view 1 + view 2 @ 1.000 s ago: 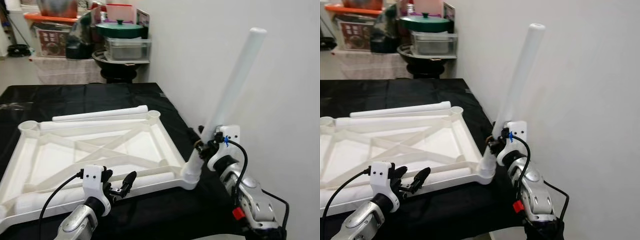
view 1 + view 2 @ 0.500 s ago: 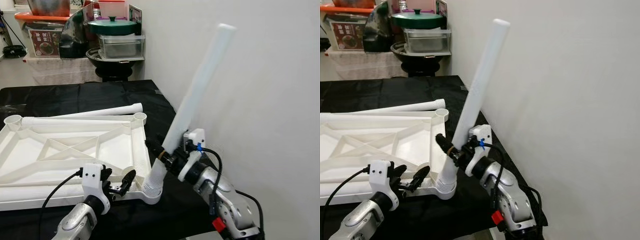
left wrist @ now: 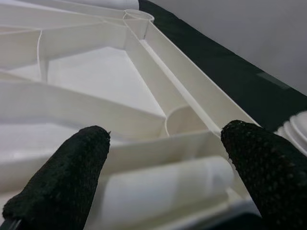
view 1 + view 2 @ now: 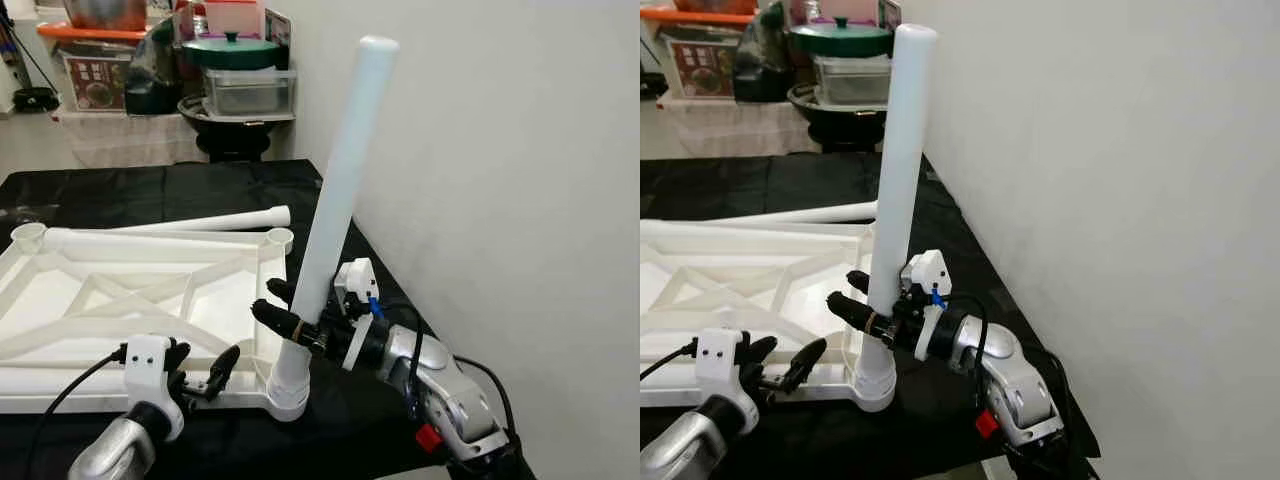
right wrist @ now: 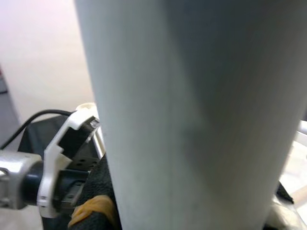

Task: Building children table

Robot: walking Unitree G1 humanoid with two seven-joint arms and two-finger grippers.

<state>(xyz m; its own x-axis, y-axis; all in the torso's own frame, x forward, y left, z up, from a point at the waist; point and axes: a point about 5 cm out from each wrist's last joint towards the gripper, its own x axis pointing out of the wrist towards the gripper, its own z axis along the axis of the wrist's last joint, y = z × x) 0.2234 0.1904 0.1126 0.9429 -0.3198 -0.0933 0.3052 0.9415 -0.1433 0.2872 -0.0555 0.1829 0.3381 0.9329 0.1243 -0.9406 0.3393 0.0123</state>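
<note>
While the white tabletop frame (image 4: pixel 150 290) lay underside-up on the black-draped worktop (image 4: pixel 180 190), exposing its corner sockets for assembly, the robot's right end effector (image 4: pixel 285 312) clamped a white table leg (image 4: pixel 335 190) low on its shaft, close above the near-right socket (image 4: pixel 283 392). The low grip appeared chosen to steer the leg's foot into that socket, with the leg standing almost upright, leaning slightly toward the wall. The left end effector (image 4: pixel 205 378) hovered wide open at the frame's near edge, just beside the socket, seemingly placed to brace the frame against the push. Another leg (image 4: pixel 205 219) lay along the frame's far side, apparently awaiting its turn.
</note>
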